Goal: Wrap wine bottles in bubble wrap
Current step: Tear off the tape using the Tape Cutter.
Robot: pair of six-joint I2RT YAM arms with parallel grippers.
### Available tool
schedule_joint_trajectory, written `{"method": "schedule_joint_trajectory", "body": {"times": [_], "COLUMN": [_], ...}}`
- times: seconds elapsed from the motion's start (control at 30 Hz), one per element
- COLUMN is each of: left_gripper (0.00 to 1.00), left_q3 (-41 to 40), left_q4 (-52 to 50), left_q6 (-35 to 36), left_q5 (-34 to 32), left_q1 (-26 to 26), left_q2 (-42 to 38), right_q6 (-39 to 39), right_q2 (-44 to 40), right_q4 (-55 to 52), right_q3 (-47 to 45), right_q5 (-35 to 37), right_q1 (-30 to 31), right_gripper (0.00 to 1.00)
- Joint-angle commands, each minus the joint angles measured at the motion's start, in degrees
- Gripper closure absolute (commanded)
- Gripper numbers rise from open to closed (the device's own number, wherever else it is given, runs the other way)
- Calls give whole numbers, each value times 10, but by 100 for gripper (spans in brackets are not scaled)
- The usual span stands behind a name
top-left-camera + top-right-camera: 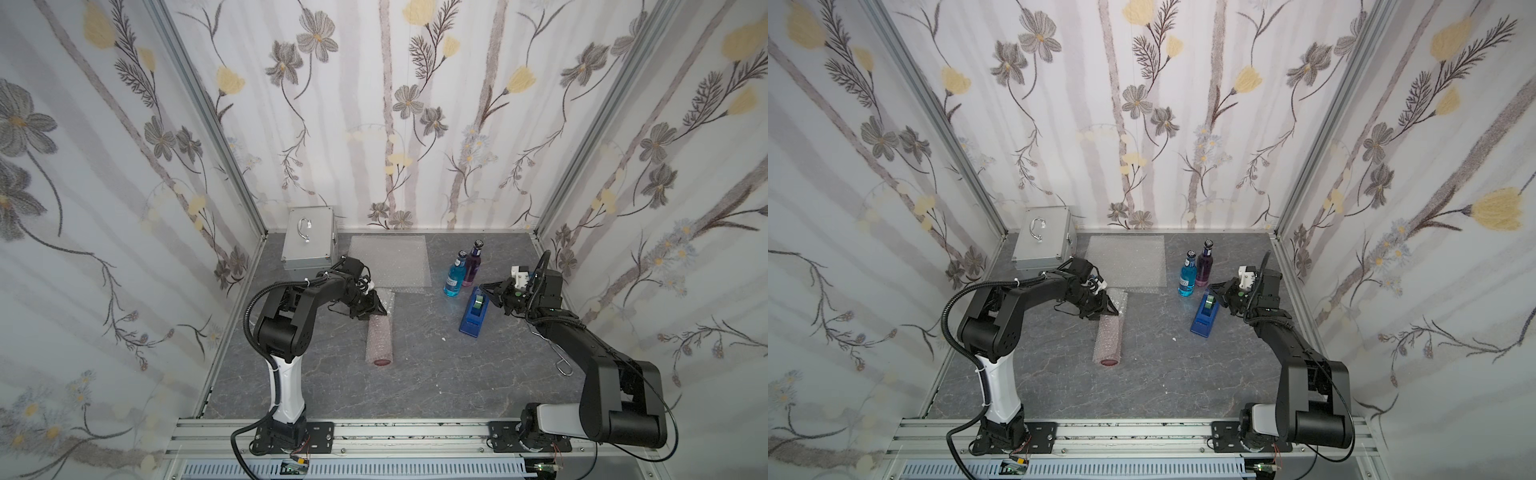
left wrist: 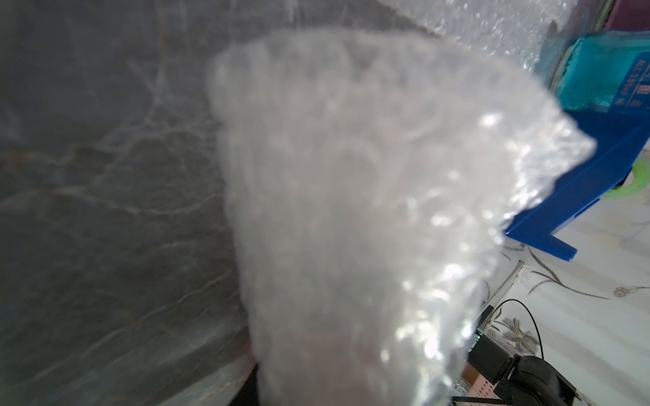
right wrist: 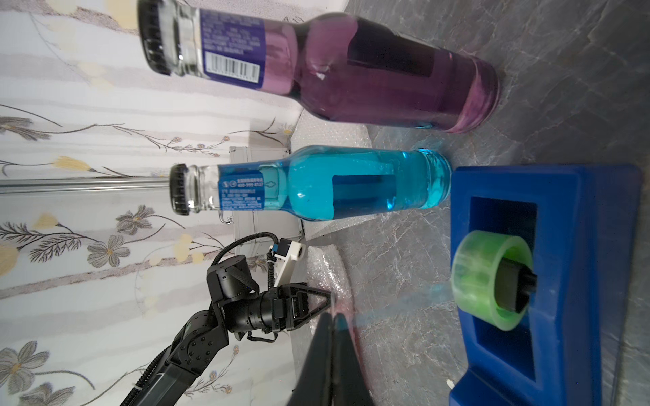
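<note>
Clock directions are read in a top view, with twelve toward the back wall. The red bottle (image 1: 382, 362) lies on its side just at nine o'clock of the middle of the table (image 1: 436, 374), its base toward six. It is fully sheathed in a roll of bubble wrap (image 1: 379, 337). My left gripper (image 1: 372, 311) pinches the loose wrap at the roll's twelve o'clock end, where the neck should be. The fingers are partly closed on the plastic.

My right gripper (image 1: 484, 287) has its fingers pressed together on the end of a strip of tape. It sits at three o'clock of the roll, just above the back end of the tape dispenser (image 1: 473, 318). The blue bottle (image 1: 453, 278) and purple bottle (image 1: 472, 266) stand bare at one o'clock, beside the spare sheets (image 1: 390, 259).

I judge the step to be sealing the first roll. Next, my right fingers must stay shut and draw the tape across the seam. My left hold must not slacken, or the wrap may spring open.
</note>
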Motion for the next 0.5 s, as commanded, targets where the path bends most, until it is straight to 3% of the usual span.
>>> {"method": "schedule_joint_trajectory", "body": {"times": [0.0,0.47], "left_gripper": [71,72], "left_q3": [-2,-2], "left_q4": [-24,-25], "left_q6": [2,0], "left_q5": [-25,-25], "left_q1": [-2,-2], "left_q2": [0,0], "right_q6": [6,26], "right_q2": [7,-8], "right_q4": [24,22], "right_q3": [7,45], "right_q5": [-13,-24], "right_q1": [0,0], "right_gripper": [100,100]}}
